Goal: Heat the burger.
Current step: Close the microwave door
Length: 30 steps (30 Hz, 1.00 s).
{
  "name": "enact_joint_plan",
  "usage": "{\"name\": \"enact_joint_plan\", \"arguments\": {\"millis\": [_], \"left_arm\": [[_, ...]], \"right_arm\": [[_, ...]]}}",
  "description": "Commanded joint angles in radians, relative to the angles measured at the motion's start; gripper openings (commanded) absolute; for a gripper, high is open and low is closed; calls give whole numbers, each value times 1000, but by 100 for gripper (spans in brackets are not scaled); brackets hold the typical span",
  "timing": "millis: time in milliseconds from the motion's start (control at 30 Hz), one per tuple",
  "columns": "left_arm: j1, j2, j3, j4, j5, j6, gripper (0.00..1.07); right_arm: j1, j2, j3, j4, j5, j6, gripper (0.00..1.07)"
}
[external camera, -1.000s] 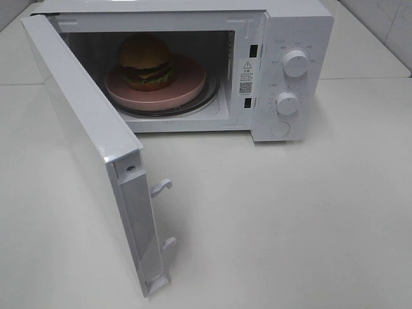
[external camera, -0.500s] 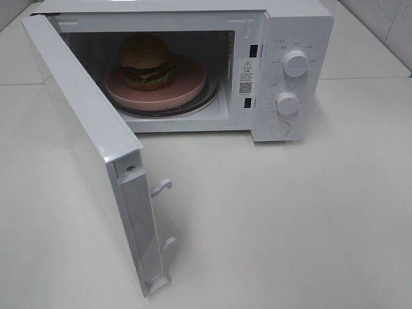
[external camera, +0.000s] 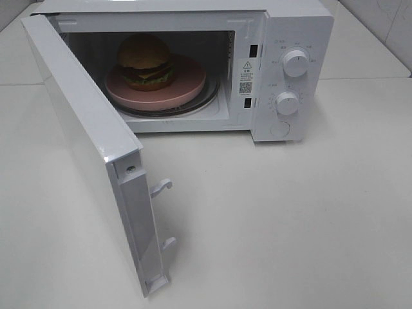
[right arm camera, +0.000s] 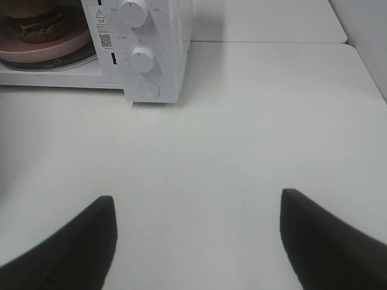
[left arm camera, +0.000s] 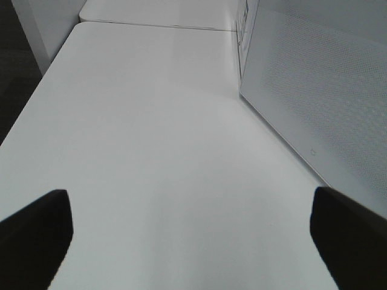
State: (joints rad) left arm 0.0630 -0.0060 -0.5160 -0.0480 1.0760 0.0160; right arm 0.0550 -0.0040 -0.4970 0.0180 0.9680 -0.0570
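The burger (external camera: 145, 61) sits on a pink plate (external camera: 187, 90) inside the white microwave (external camera: 299, 26), on the glass turntable (external camera: 209, 102). The microwave door (external camera: 90, 145) stands swung wide open toward the front left. In the right wrist view the burger (right arm camera: 33, 24) and the plate (right arm camera: 54, 48) show at the edge, beside the control panel with two knobs (right arm camera: 134, 11). My right gripper (right arm camera: 196, 232) is open over bare table, well in front of the microwave. My left gripper (left arm camera: 184, 226) is open, with the outside of the door (left arm camera: 320, 96) beside it. Neither gripper appears in the exterior high view.
The white table (external camera: 290, 212) spreads in front and to the right of the microwave. Two latch hooks (external camera: 161, 187) stick out of the door's free edge. A round button (external camera: 280, 129) sits below the knobs. A table seam (left arm camera: 157, 25) runs behind the door.
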Motion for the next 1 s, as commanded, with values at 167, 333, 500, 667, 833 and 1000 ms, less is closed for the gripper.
{"name": "enact_joint_plan", "arguments": {"millis": [167, 333, 500, 667, 833, 1000], "left_arm": [[1, -1, -1, -6, -5, 2, 100], [1, -1, -1, -6, -5, 2, 100], [1, -1, -1, -6, -5, 2, 100], [1, 2, -3, -25, -7, 2, 100], [1, 62, -31, -6, -73, 14, 100], [1, 177, -35, -5, -306, 13, 99]], "right_arm": [[0, -26, 2, 0, -6, -7, 74], [0, -26, 2, 0, -6, -7, 74], [0, -26, 2, 0, -6, -7, 74], [0, -26, 2, 0, -6, -7, 74], [0, -26, 2, 0, -6, -7, 74], [0, -26, 2, 0, -6, -7, 74]]}}
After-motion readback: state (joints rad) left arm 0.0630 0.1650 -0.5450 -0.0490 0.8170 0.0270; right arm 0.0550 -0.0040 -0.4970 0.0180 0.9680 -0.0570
